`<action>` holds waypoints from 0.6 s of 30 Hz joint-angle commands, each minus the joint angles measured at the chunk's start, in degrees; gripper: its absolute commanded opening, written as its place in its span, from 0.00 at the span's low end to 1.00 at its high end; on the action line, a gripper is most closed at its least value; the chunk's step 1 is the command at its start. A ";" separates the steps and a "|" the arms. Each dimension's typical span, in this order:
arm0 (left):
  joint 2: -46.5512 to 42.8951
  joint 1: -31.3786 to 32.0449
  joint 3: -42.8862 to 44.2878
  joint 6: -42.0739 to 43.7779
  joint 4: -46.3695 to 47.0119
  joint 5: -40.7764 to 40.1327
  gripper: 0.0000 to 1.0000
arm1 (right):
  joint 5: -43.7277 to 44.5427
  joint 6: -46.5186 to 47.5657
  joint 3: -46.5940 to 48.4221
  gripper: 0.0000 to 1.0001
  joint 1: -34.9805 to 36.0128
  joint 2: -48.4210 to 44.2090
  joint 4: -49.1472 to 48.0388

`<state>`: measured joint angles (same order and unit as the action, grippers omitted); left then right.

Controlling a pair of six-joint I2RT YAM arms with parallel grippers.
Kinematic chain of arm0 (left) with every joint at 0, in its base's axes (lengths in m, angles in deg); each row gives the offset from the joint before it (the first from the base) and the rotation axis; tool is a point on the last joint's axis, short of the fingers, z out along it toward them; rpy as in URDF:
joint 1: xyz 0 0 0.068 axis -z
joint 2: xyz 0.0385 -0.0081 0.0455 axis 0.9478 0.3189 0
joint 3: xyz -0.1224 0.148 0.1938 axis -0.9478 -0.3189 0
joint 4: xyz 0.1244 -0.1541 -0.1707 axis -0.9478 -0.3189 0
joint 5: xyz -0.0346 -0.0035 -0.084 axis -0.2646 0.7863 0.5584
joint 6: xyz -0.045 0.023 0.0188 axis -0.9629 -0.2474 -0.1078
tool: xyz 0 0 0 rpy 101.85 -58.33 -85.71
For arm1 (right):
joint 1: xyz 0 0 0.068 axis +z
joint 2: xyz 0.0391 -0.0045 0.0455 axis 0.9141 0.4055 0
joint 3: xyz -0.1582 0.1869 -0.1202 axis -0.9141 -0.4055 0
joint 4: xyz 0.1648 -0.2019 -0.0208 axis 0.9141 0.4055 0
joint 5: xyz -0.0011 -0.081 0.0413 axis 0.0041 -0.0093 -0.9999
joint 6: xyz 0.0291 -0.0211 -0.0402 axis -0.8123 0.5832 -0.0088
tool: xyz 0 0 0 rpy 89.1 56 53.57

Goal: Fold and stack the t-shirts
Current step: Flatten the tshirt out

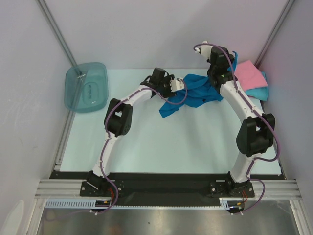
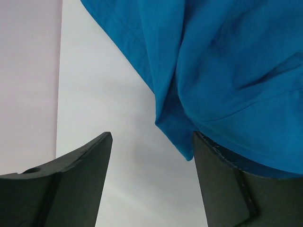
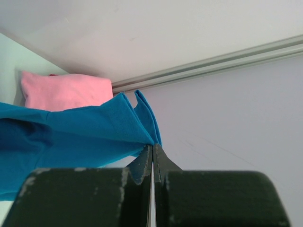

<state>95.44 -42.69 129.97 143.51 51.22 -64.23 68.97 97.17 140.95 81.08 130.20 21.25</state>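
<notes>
Overhead, right gripper [image 3: 152, 151] clenched on bunched edge of deep blue t-shirt [image 1: 195, 93], raised over far right of table [image 1: 146, 147]. Left gripper [image 2: 151, 138] jaws apart; hem hangs against one finger, not pinched. Judgement: to do this step well, seat hem deep between pads, catch every layer, then draw cloth taut and lay flat before folding. Pink t-shirt [image 1: 249, 74] lies folded atop turquoise t-shirt [image 1: 259, 92] in far right corner. No brand, label or writing legible.
</notes>
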 commanded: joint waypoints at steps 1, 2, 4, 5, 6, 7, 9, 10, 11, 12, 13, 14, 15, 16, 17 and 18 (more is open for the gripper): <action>0.59 0.03 0.52 -2.33 1.44 3.14 0.74 | 0.46 0.67 2.36 0.00 0.55 0.25 -3.76; 0.59 0.21 0.35 -1.72 1.44 3.05 0.73 | 0.37 0.76 2.45 0.00 0.46 0.51 -3.84; 0.59 0.29 0.43 -1.54 1.61 3.66 0.72 | 0.28 0.85 2.71 0.00 0.46 0.69 -4.02; 0.68 0.29 0.52 -1.62 1.70 3.75 0.72 | 0.37 0.94 2.89 0.00 0.55 0.78 -4.02; 0.68 0.29 0.52 -1.36 1.62 3.84 0.73 | 0.28 0.94 2.89 0.00 0.55 0.78 -4.02; 0.59 0.38 0.08 -1.01 1.62 3.84 0.72 | 0.19 0.94 2.98 0.00 0.73 0.78 -4.02; 0.50 0.47 -0.45 1.09 1.36 3.49 0.67 | 0.37 1.02 3.06 0.00 0.73 0.86 -4.37; 0.50 0.47 -0.88 1.80 1.27 3.40 0.65 | 0.37 1.02 3.15 0.00 0.81 0.86 -4.20; 0.59 0.47 -1.15 3.20 1.18 3.32 0.63 | 0.28 1.11 3.24 0.00 0.90 0.95 -4.37; 0.59 0.38 -1.24 3.91 0.65 3.32 0.54 | 0.28 1.11 3.24 0.00 0.90 0.87 -4.55; 0.68 0.47 -1.50 4.61 0.30 3.49 0.50 | 0.28 1.11 3.33 0.00 0.90 0.86 -4.46; 0.68 0.56 -1.68 5.92 0.12 3.40 0.45 | 0.37 1.20 3.42 0.00 0.90 0.86 -4.55; 0.59 0.56 -1.77 6.28 0.12 3.40 0.36 | 0.37 1.29 3.33 0.00 1.08 0.86 -4.72; 0.50 0.65 -1.85 6.46 -0.23 3.58 0.32 | 0.46 1.38 3.24 0.00 0.99 0.86 -5.16; 0.59 0.65 -1.94 6.72 -0.32 3.67 0.29 | 0.28 1.46 3.33 0.00 0.99 0.86 -5.08; 0.50 0.56 -1.94 6.73 -0.23 3.67 0.19 | 0.37 1.55 3.42 0.00 0.99 0.95 -5.16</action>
<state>95.97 -42.59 128.33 147.44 50.76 -62.79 68.97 97.84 141.10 81.72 131.56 19.67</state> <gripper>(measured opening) 0.249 0.009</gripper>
